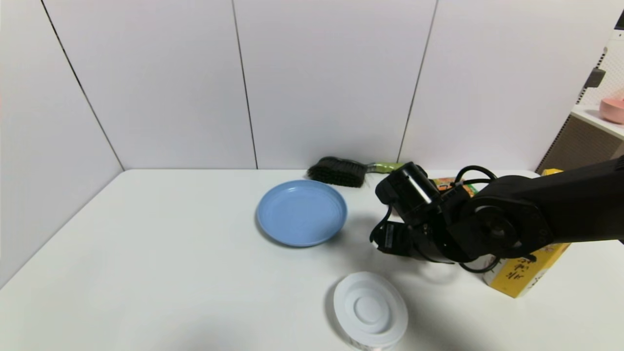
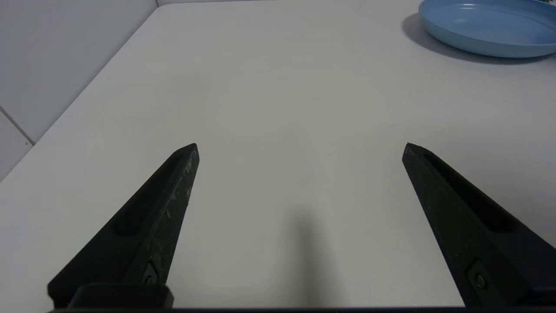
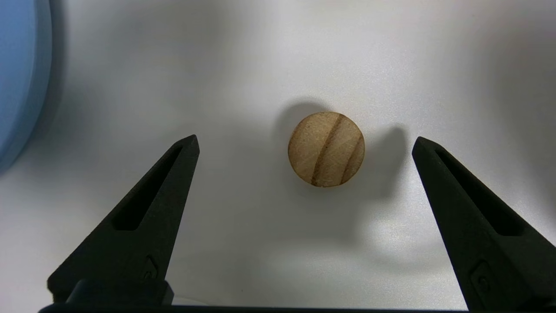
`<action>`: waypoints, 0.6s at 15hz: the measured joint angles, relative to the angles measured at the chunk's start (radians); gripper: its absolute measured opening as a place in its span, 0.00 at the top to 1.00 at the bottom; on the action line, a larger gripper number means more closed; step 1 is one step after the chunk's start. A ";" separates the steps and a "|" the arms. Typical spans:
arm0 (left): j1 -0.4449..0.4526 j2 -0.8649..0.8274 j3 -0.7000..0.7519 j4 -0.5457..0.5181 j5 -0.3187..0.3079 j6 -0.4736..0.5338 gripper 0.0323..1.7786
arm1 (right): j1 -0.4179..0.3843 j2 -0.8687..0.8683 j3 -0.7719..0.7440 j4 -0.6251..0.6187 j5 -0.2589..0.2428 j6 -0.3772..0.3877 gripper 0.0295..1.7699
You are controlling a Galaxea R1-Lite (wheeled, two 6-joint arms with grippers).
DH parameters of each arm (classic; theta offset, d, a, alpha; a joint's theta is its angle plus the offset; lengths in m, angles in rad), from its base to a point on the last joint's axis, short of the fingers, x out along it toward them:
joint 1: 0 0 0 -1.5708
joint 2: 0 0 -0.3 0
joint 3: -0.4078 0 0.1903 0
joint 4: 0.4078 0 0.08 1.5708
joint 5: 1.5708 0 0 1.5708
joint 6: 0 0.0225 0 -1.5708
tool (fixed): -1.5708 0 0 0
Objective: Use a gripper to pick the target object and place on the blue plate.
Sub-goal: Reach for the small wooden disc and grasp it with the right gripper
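The target object is a small round tan lump with brown stripes, lying on the white table. My right gripper hangs above it, open wide, with the lump between and just past the fingertips and touching neither. In the head view the right gripper points down to the right of the blue plate, and its housing hides the lump. The plate's rim shows at the edge of the right wrist view. My left gripper is open over bare table, with the plate far off.
A round white lidded container stands near the front, close below the right arm. A black brush with a green handle lies by the back wall. A yellow box and an orange packet sit under and behind the right arm.
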 joint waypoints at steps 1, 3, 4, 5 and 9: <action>0.000 0.000 0.000 0.000 0.000 0.000 0.05 | 0.000 0.000 0.000 0.000 0.000 0.000 0.04; 0.000 0.000 0.000 0.000 0.000 0.000 0.05 | -0.004 0.001 0.004 -0.001 -0.004 0.000 0.17; 0.000 0.000 0.000 0.000 0.000 0.000 0.05 | -0.008 0.001 0.006 -0.001 -0.007 0.000 0.26; 0.000 0.000 0.000 0.000 0.000 0.000 0.05 | -0.011 0.001 0.008 -0.001 -0.010 0.000 0.34; 0.000 0.000 0.000 0.000 0.000 0.000 0.05 | -0.028 0.001 0.010 0.002 -0.012 0.000 0.61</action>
